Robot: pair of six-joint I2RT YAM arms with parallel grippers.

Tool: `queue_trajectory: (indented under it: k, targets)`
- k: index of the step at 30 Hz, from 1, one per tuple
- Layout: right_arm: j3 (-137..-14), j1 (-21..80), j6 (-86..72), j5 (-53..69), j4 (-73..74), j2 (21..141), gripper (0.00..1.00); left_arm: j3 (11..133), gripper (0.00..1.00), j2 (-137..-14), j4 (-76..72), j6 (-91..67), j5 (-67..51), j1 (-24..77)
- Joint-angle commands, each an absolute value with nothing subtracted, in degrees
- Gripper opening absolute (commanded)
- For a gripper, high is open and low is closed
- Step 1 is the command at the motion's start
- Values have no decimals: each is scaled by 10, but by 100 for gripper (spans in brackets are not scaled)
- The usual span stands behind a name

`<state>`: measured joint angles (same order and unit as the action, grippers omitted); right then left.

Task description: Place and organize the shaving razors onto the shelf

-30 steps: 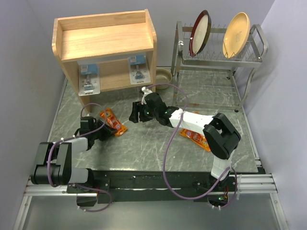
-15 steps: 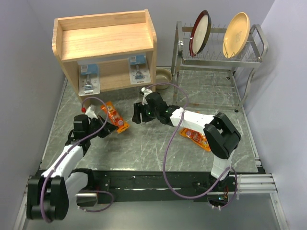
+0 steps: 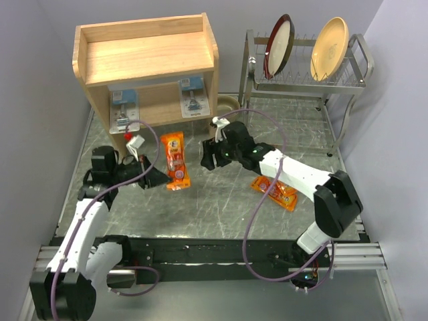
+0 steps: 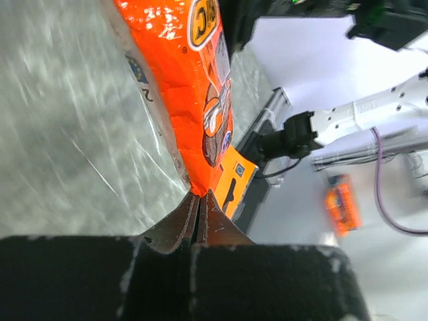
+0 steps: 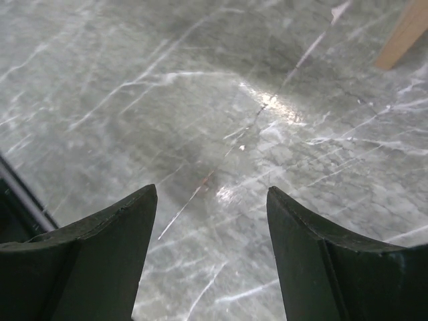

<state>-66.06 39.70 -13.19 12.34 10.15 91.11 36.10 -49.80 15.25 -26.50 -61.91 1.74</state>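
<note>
My left gripper is shut on the lower edge of a glossy orange razor pack and holds it above the table in front of the wooden shelf. In the left wrist view the pack hangs from my closed fingertips. Two clear blister packs stand on the lower tier, one on the left and one on the right. More orange packaging lies flat on the table under my right arm. My right gripper is open and empty over bare marble.
A wire dish rack with two plates stands at the back right. A beige bowl sits between it and the shelf. A shelf leg shows at the right wrist view's top right. Purple cables loop over both arms.
My left arm has lifted the orange pack off the table and swung it right, toward the shelf front. My right gripper has drawn back slightly to the right, still open.
</note>
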Motion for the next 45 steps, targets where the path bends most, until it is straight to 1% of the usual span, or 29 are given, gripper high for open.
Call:
queue_trajectory:
  k: [1,3,4,5,6,7,9,12,13,14,15,16,18,19,22,26,31,33,37,40,45]
  targets:
    - [-648,389,-97,159,127,866,74,503,1,-465,244,-153,-628,18]
    - [-643,385,-93,169,134,860,74,556,1,-485,275,-107,-626,16]
    - [-642,384,-91,173,137,856,74,618,1,-498,294,-87,-622,13]
    - [-643,381,-84,183,141,855,74,650,1,-525,328,-58,-621,12]
    - [-649,381,-77,189,153,855,74,681,1,-541,339,-48,-623,9]
    - [-661,381,-69,194,162,857,74,739,1,-557,352,-42,-629,4]
    - [-676,381,-43,213,181,858,74,787,1,-602,378,-42,-639,2]
    - [-722,380,-10,242,199,864,74,872,1,-650,382,-59,-659,-58]
    - [-734,379,-4,245,205,871,74,894,1,-666,389,-63,-664,-92]
    - [-745,380,-4,245,210,874,74,921,1,-706,406,-65,-679,-111]
    - [-771,379,-4,246,222,882,75,984,1,-728,428,-69,-689,-130]
    - [-783,378,-4,249,227,885,75,1017,1,-746,438,-68,-692,-161]
    - [-785,379,-11,258,211,880,75,1100,1,-790,446,-55,-683,-177]
    - [-779,379,-11,254,201,872,75,1119,1,-801,440,-55,-679,-188]
    - [-759,374,-13,243,180,861,75,1147,1,-826,376,-105,-693,-199]
    - [-744,370,-17,236,170,845,76,1167,1,-865,288,-217,-732,-219]
    - [-717,370,-20,246,162,826,76,1258,1,-934,200,-331,-794,-264]
    - [-693,369,-25,248,148,809,77,1305,1,-965,208,-337,-802,-276]
    - [-666,370,-27,248,143,789,77,1289,1,-974,161,-373,-827,-288]
    - [-661,370,-28,248,142,784,77,1291,1,-983,134,-408,-854,-303]
    - [-651,370,-30,248,134,781,77,1310,1,-1008,116,-421,-866,-336]
